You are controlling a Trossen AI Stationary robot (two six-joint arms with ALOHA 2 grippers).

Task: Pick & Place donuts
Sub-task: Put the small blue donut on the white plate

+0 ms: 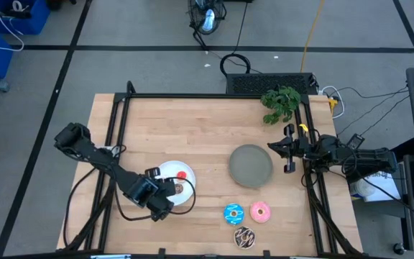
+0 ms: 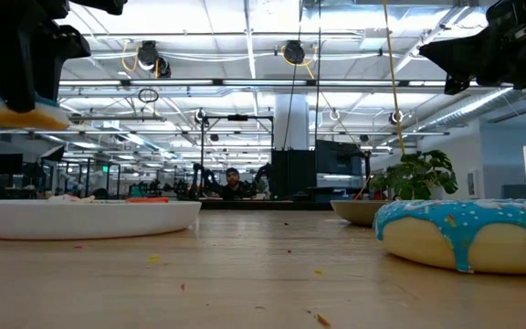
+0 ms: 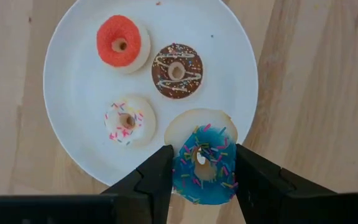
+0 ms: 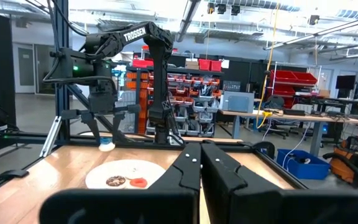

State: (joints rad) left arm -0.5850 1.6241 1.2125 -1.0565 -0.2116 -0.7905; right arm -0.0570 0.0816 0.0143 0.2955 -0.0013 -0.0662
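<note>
Your left gripper (image 3: 199,180) has its fingers pinching the tiny blue donut (image 3: 205,167) well above the white plate's (image 3: 73,81) edge, where the red (image 3: 119,41), brown (image 3: 177,70) and white (image 3: 126,119) tiny donuts lie. Farther off, your right gripper (image 1: 287,150) waits beside the gray plate (image 1: 250,165), fingers pressed together.

Bright, even overhead strip lighting casts soft shadows; the low view's near blue sprinkled donut (image 2: 468,233) is blurred.
</note>
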